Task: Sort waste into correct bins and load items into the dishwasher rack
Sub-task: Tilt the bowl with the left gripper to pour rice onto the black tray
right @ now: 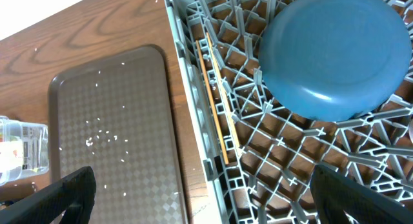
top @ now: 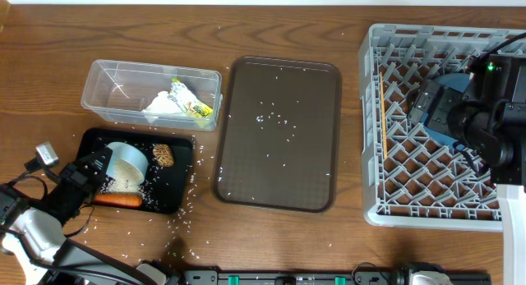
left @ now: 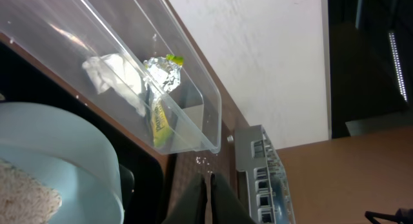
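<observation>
The clear tub [top: 115, 81] holds the crumpled tissue [top: 160, 104] and the yellow-green wrapper [top: 195, 107]; both show in the left wrist view as tissue [left: 113, 79] and wrapper [left: 161, 114]. The black tray [top: 177, 195] carries a light-blue bowl [top: 127, 166] of rice, a brown lump [top: 163, 155] and a carrot [top: 117, 199]. My left gripper [top: 100, 163] is shut with nothing between its fingers [left: 197, 198], right beside the bowl [left: 51, 179]. My right gripper [right: 213, 195] hangs open over the grey rack [top: 371, 153], where the dark-blue dish [right: 332, 53] and chopsticks [right: 216, 104] lie.
A large dark-brown serving tray [top: 278, 133] lies between the bins and the rack, with loose rice grains [top: 263, 117] on it. More grains [top: 193, 185] are scattered on the wooden table round the black tray. The rack fills the right side.
</observation>
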